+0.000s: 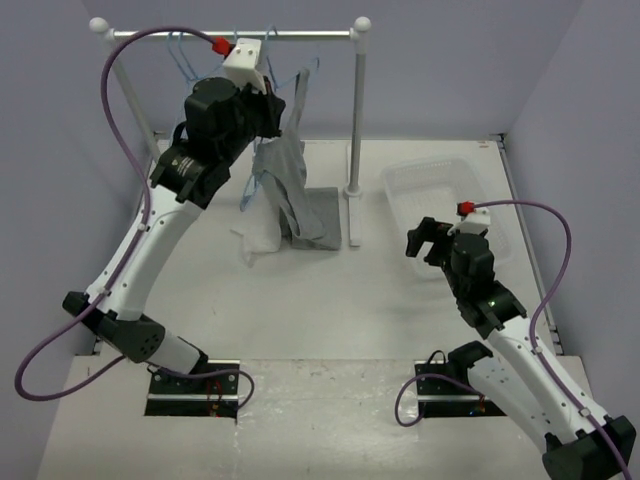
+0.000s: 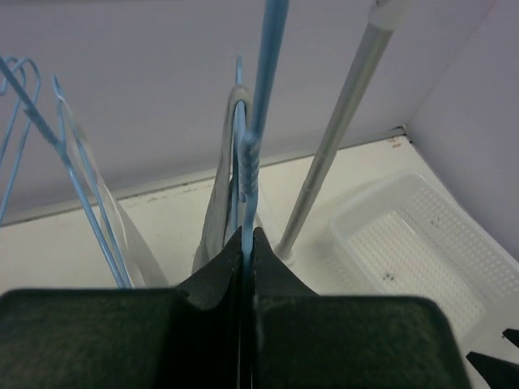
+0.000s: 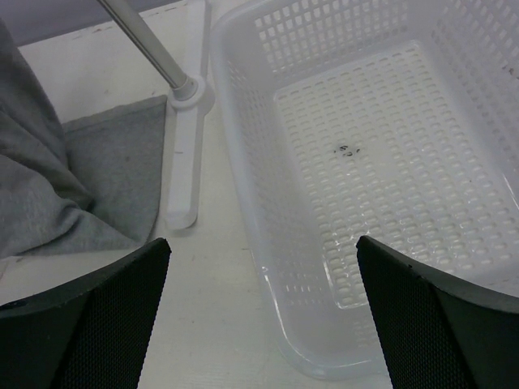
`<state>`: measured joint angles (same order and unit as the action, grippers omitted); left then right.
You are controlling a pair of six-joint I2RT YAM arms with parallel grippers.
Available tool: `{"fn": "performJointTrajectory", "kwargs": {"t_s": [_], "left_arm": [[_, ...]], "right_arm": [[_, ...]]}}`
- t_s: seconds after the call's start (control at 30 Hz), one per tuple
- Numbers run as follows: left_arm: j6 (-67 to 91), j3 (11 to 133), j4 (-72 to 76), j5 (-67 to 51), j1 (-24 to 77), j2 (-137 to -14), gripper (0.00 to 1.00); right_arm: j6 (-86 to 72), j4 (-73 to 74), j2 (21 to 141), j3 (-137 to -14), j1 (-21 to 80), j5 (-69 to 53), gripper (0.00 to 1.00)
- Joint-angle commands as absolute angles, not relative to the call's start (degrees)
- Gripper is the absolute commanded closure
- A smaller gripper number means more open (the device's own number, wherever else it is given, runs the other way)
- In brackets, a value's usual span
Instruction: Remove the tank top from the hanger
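Observation:
The grey tank top (image 1: 291, 178) hangs from a light-blue hanger (image 1: 303, 78) under the rack's rail, and its lower part hangs in front of a separate grey cloth on the table. My left gripper (image 1: 272, 103) is up at the rail. In the left wrist view it (image 2: 247, 236) is shut on the hanger's (image 2: 252, 158) twisted neck, with a grey strap (image 2: 217, 207) just beyond the fingertips. My right gripper (image 1: 428, 240) is open and empty, low over the table beside the basket. In the right wrist view it (image 3: 263, 243) has the tank top's hem (image 3: 89, 186) to its left.
A white rack with a rail (image 1: 300, 35) and a post (image 1: 356, 120) stands at the back. Other light-blue hangers (image 2: 81, 190) hang to the left. A white cloth (image 1: 256, 238) lies under the tank top. A white perforated basket (image 1: 400, 185) stands at the right.

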<state>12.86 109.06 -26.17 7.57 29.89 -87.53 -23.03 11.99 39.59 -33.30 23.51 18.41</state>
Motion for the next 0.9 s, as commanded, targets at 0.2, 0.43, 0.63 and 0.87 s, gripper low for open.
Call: {"fn": "performJointTrajectory", "kwargs": {"t_s": [0.2, 0.43, 0.63, 0.87], "left_arm": [[17.7, 84.1, -22.2, 5.5, 33.9, -71.9, 1.00], [18.6, 70.2, -21.4, -5.3, 36.6, -59.8, 1.00], [19.5, 64.1, -18.8, -15.5, 36.8, -55.8, 1.00], [20.2, 62.3, -14.4, -22.3, 36.8, -53.3, 1.00]], "right_arm": [[-20.6, 8.4, 39.9, -34.2, 23.6, 8.5, 0.01], [-19.3, 0.4, 39.5, -34.0, 24.0, -11.1, 0.01], [-19.8, -4.6, 44.6, -40.1, 26.9, -23.2, 0.01], [-19.7, -17.1, 53.4, -39.1, 30.1, -33.7, 0.03]]}}
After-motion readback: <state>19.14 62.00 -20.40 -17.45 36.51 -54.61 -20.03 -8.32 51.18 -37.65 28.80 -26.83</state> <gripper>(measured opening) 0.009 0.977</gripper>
